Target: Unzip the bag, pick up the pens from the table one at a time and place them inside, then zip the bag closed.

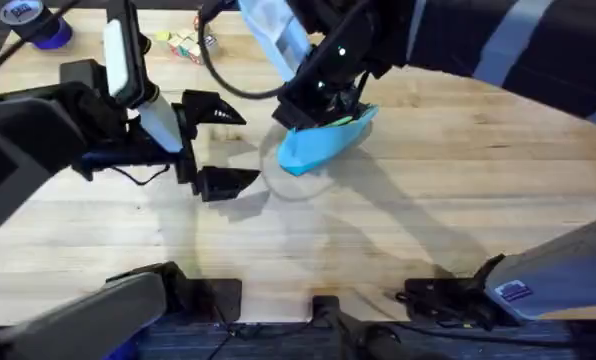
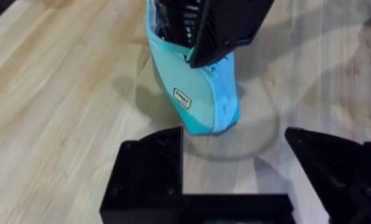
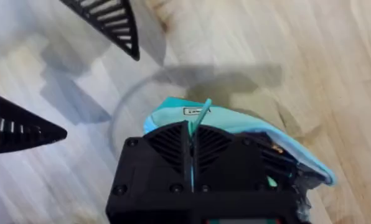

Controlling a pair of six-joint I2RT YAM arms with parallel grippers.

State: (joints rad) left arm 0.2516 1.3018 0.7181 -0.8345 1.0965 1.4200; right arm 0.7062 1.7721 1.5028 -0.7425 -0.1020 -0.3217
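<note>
One turquoise pouch (image 1: 323, 143) hangs pinched in the right gripper (image 1: 328, 108), one green pen (image 1: 343, 122) poking from it. One left gripper (image 1: 223, 148) nearby. One tabletop (image 1: 458, 200) beneath both.

From my station I see a pale plank table (image 1: 448, 190) running across nearly the whole overhead view, its light wood grain crossed by soft grey shadows. Beyond its far left corner lies dark floor, and on that corner a blue round object (image 1: 36, 27) sits. Near the far edge rests a small cluster of colourful blocks (image 1: 186, 44). Even, diffuse light falls from above. A dark strip runs along the near edge of the table.
</note>
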